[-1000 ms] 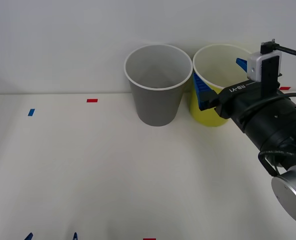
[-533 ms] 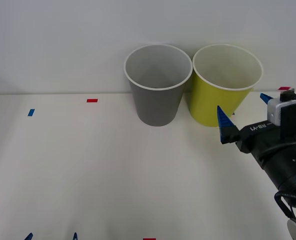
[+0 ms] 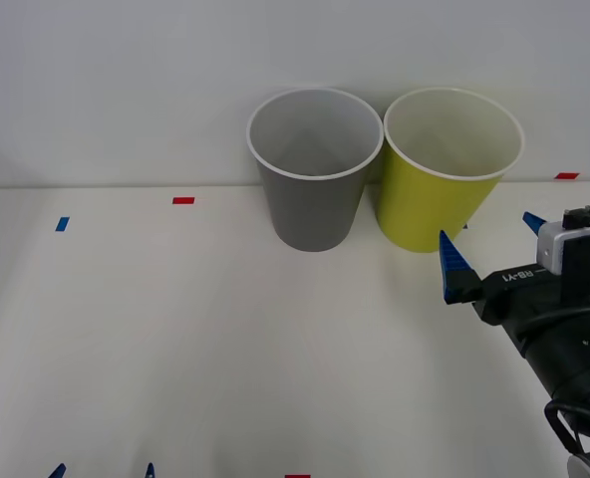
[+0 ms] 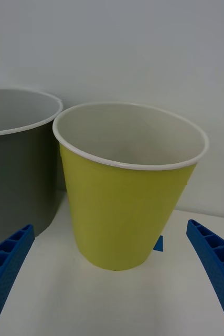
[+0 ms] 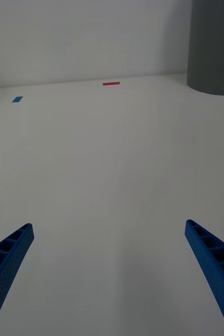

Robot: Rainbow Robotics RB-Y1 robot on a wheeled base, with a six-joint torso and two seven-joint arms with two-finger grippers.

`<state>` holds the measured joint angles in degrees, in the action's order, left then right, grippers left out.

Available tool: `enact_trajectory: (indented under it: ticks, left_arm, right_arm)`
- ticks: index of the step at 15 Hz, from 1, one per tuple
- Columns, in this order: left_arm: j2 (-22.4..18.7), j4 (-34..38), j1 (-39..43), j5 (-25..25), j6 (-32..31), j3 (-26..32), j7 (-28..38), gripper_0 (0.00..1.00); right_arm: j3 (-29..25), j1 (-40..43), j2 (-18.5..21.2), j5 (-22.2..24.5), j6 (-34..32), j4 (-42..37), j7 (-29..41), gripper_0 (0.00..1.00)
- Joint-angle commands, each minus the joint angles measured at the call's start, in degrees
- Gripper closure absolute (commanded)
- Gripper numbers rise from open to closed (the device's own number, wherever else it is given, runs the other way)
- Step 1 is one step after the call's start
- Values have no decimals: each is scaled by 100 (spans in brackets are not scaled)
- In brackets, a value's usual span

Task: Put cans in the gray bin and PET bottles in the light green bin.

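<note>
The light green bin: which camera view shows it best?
The right wrist view: the light green bin appears whole and close, rim to base, between the open right pincer fingers. The front view shows it farther off, also unblocked. The left wrist view shows the gray bin instead.

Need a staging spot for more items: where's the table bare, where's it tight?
Bare: the white table from the red tape mark forward to the open left gripper. Tight: tall gray bin and yellow-green bin stand almost touching, the open right gripper just before the latter.
</note>
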<state>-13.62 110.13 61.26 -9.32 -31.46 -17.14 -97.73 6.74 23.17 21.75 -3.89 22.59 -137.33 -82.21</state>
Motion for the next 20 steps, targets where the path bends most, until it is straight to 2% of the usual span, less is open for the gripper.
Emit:
enact_trajectory:
  ticks: [1, 4, 8, 12, 17, 20]
  left_arm:
    - [0, 0, 0, 0, 0, 0, 0, 0]
    - [0, 0, 0, 0, 0, 0, 0, 0]
    - [0, 0, 0, 0, 0, 0, 0, 0]
    - [0, 0, 0, 0, 0, 0, 0, 0]
    - [0, 0, 0, 0, 0, 0, 0, 0]
    - [0, 0, 0, 0, 0, 0, 0, 0]
  right_arm:
    - [126, 3, 14, -24, -1810, 1173, -41, 0]
    - [205, 258, 31, -85, -2593, 1656, -173, 0]
    - [257, 1084, 172, -340, -3436, 1946, -384, 0]
    - [301, 1567, 365, -736, -3595, 1946, -586, 0]
    - [389, 2059, 506, -709, -3876, 2166, -656, 0]
    - [468, 2332, 699, -973, -4016, 2166, -682, 0]
